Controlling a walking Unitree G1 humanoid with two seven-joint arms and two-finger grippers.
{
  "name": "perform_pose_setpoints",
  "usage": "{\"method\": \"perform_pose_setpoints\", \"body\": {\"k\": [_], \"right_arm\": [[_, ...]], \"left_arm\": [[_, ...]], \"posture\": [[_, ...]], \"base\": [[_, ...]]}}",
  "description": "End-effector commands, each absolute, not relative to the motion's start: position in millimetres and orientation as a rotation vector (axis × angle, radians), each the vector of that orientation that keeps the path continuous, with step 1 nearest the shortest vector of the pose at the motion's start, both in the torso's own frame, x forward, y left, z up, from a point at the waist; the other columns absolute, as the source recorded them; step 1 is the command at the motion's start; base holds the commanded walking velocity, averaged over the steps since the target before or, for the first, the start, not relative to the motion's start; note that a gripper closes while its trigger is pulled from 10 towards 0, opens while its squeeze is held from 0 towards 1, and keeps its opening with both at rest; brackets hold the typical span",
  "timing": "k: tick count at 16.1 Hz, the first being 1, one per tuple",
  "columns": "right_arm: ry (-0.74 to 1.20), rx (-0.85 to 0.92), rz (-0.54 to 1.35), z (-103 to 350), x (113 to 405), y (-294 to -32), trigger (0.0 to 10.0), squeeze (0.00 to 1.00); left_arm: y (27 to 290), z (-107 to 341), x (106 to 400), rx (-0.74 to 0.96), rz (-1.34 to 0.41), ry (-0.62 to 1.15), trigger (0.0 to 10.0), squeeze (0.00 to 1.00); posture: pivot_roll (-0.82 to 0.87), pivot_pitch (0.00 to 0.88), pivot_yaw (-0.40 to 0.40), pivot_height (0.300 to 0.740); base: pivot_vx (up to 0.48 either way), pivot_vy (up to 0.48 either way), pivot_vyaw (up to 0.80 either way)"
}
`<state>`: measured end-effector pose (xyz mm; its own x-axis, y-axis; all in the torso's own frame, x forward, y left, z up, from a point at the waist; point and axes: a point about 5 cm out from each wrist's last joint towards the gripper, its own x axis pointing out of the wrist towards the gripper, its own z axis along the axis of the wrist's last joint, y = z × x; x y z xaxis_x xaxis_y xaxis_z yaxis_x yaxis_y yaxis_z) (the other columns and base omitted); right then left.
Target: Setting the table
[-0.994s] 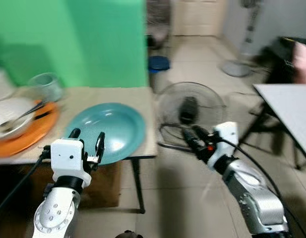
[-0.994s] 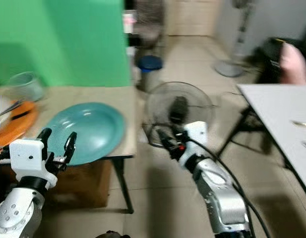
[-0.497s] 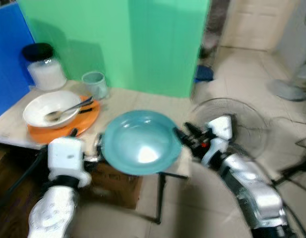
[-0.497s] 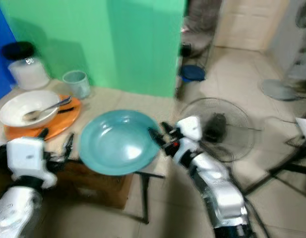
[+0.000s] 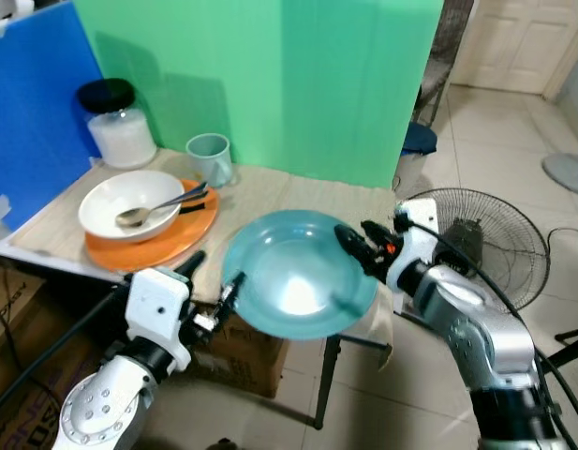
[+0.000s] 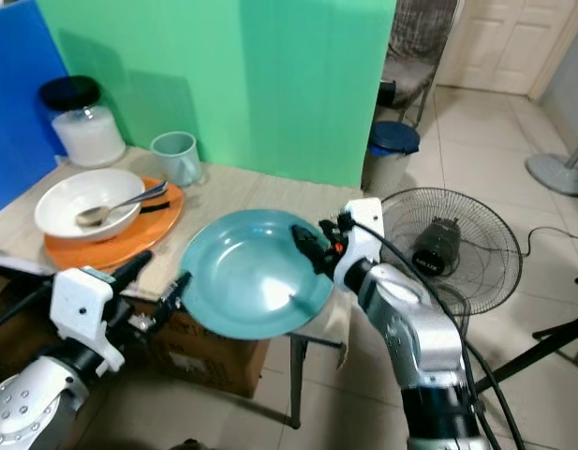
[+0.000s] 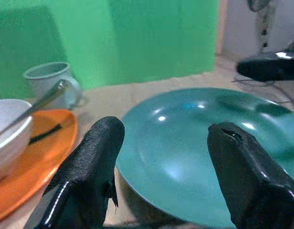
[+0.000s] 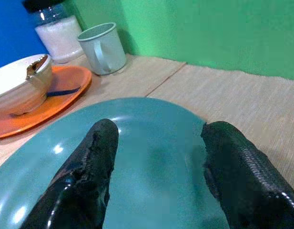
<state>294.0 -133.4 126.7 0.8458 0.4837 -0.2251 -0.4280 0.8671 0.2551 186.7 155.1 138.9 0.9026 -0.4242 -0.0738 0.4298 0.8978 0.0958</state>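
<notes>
teal plate (image 5: 298,286) sits at the near corner of the table (image 5: 270,192), its near rim hanging past the table edge. left gripper (image 5: 212,286) sits just off the plate's left rim, fingers spread wide, nothing between them; in the left wrist view the plate rim lies just ahead of the fingertips (image 7: 101,138), between the two fingers. right gripper (image 5: 357,246) hovers over the plate's far right rim, fingers also wide and empty; in the right wrist view the plate's bowl lies under and between them. cannot tell if either fingertip touches the plate.

beyond the left fingers: orange plate (image 5: 176,239) with white bowl (image 5: 131,202) and spoon (image 5: 162,204) in it, then a pale mug (image 5: 210,157) and a jar (image 5: 115,127) further out.

risks, as a guess: plate overhangs, so a push from either finger could tip or slide it off the edge to the floor. shallow rim means a one-sided pinch may slip. uneven closing of the two grippers could tilt it. left fingers swinging out could hit the orange plate.
</notes>
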Motion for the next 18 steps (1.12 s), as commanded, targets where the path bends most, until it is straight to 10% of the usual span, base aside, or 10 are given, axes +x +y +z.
{"method": "perform_pose_setpoints", "body": {"k": [1,5,6,15,16,17,18], "right_arm": [[0.305,0.183,0.465,129,297,-137,10.0,1.00],[0.496,0.205,0.462,115,298,-148,10.0,1.00],[0.496,0.190,0.446,114,300,-151,10.0,0.00],[0.632,0.452,0.466,108,303,-164,10.0,0.00],[0.635,0.467,0.476,108,304,-163,8.9,0.00],[0.638,0.475,0.480,109,304,-162,5.0,0.00],[0.643,0.486,0.486,110,304,-161,3.2,0.00]], "left_arm": [[151,142,185,0.097,-0.498,0.054,10.0,0.00],[146,142,183,0.062,-0.610,0.075,10.0,0.00],[146,141,182,0.065,-0.617,0.078,10.0,0.00],[147,138,178,0.043,-0.689,0.118,10.0,0.00],[148,138,178,0.042,-0.690,0.121,10.0,0.00],[148,138,178,0.042,-0.691,0.123,10.0,0.00],[149,138,178,0.042,-0.692,0.124,10.0,0.00]], "posture": [[-0.05,0.000,0.018,0.740],[-0.05,0.002,0.020,0.740],[-0.06,0.004,0.020,0.740],[-0.06,0.009,0.022,0.740],[-0.06,0.009,0.021,0.740],[-0.06,0.009,0.021,0.740],[-0.06,0.009,0.021,0.740]], "base": [[0.000,0.000,0.00],[0.000,0.000,0.00],[0.000,0.000,0.00],[0.000,0.000,0.00],[0.000,0.000,0.00],[0.000,0.000,0.00],[0.000,0.000,0.00]]}}
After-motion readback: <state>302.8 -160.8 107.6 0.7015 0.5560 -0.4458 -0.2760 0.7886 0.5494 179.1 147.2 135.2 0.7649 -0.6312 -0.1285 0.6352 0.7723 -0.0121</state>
